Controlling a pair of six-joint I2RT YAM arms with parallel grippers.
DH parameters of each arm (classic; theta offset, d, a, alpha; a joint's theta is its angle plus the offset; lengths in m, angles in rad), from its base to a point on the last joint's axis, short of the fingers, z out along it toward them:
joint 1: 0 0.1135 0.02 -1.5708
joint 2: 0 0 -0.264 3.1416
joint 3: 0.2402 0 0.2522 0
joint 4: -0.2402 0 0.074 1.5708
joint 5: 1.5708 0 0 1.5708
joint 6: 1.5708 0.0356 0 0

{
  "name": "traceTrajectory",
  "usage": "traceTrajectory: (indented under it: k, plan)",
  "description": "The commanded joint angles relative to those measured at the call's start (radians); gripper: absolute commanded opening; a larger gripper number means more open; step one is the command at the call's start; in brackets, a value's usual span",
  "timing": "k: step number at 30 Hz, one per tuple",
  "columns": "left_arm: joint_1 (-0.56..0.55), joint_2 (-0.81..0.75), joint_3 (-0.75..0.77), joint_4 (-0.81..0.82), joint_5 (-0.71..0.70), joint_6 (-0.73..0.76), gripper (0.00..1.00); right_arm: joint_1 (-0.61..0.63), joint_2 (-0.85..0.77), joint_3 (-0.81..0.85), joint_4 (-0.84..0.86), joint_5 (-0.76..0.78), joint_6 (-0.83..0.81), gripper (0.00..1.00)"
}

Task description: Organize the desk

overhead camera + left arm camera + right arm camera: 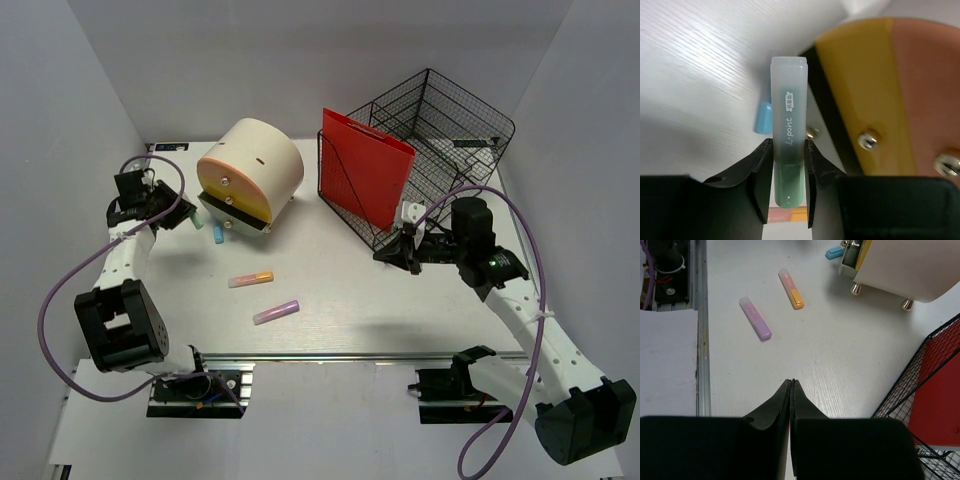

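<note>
Holding a pale green plastic highlighter with a frosted cap [788, 125] in the left gripper [788, 186], clamping partway shut on the green barrel and leaving the capped end sticking well out past the fingertips. Hovering with it just beside the yellow front face of the cream drum-shaped holder on small silver feet [880, 85].

Probably bringing this pen to the holder, though not seeing any opening for it from the wrist view. Advising:
- Moving in slowly, since gripping so low on the barrel is leaving the long free end able to swing or pivot.
- Steering the cap clear of the holder's front face and its silver screws.
- Avoiding the small light blue plastic marker [763, 119] lying on the surface just left of the holder's base.
- Letting go only once the pen is resting on something.

Pressing the right gripper [791, 385] fully shut on nothing, well to the right of the holder, near the black wire mesh rack [445, 125] carrying a flat red folder [365, 170].

Lying under the holder and spreading wide on every side of it: the large flat white desk [400, 310], showing a faint grain and a metal rail [350, 357] along its edge in front of the holder. Carrying an orange-tipped highlighter [251, 279] and a purple one [277, 312] loose in front of the holder.
</note>
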Motion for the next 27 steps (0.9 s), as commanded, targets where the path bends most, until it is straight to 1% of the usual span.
traceTrajectory:
  k: [1,3,11,18,20,21,24,27]
  plan:
    - [-0.005,-0.058,-0.038,0.077,0.154,-0.104,0.08,-0.010,-0.013,-0.018,0.032,-0.037,0.007,0.03]
    - [-0.014,-0.076,-0.050,0.104,0.198,-0.128,0.08,-0.016,-0.008,-0.019,0.035,-0.037,0.008,0.03]
    - [-0.023,-0.082,-0.050,0.167,0.291,-0.194,0.08,-0.029,0.009,-0.021,0.036,-0.041,0.011,0.03]
    - [-0.041,-0.076,-0.126,0.346,0.354,-0.290,0.08,-0.032,0.015,-0.024,0.036,-0.048,0.016,0.03]
    - [-0.050,-0.078,-0.152,0.385,0.355,-0.313,0.08,-0.036,0.018,-0.024,0.038,-0.049,0.016,0.03]
    - [-0.051,-0.079,-0.161,0.438,0.355,-0.319,0.08,-0.036,0.021,-0.024,0.037,-0.051,0.017,0.03]
    - [-0.060,-0.082,-0.201,0.526,0.352,-0.344,0.09,-0.041,0.024,-0.026,0.036,-0.051,0.017,0.03]
    - [-0.069,-0.096,-0.248,0.583,0.334,-0.375,0.09,-0.042,0.026,-0.024,0.036,-0.052,0.019,0.03]
